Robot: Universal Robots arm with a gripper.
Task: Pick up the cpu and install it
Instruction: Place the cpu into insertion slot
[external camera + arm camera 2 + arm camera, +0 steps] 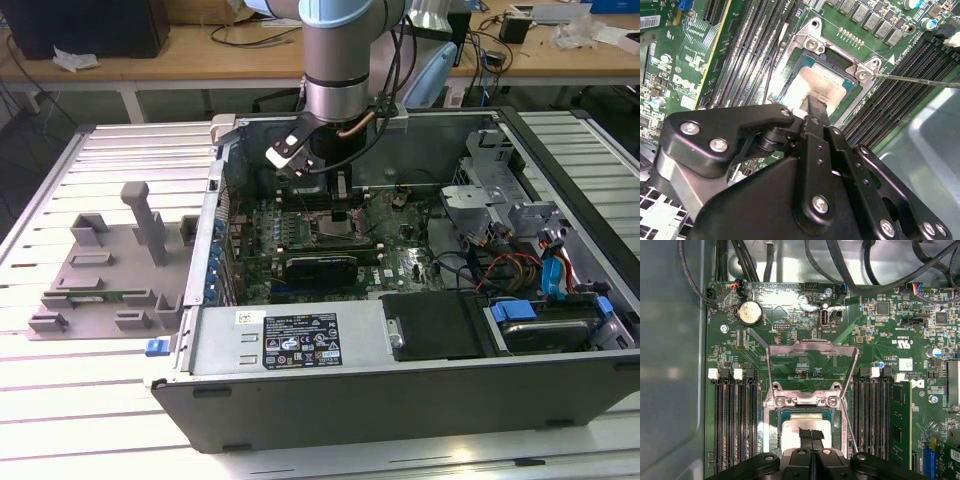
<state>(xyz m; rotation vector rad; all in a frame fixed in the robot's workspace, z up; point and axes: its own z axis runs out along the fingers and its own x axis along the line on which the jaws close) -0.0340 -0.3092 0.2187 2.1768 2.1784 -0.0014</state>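
Fingers (806, 436) are pressed together, their tips at the top of the cpu (791, 435). It lies flat inside the socket (805, 401), with the load frame (812, 346) hinged open. Seating it well likely needs all four edges level, light pressure and no sideways drag.

Pale slatted metal surface (60, 420) under bright, even light. At 12 o'clock, a wooden desk (200, 55) with loose cables (255, 35); at 11 o'clock, a black box (90, 25).
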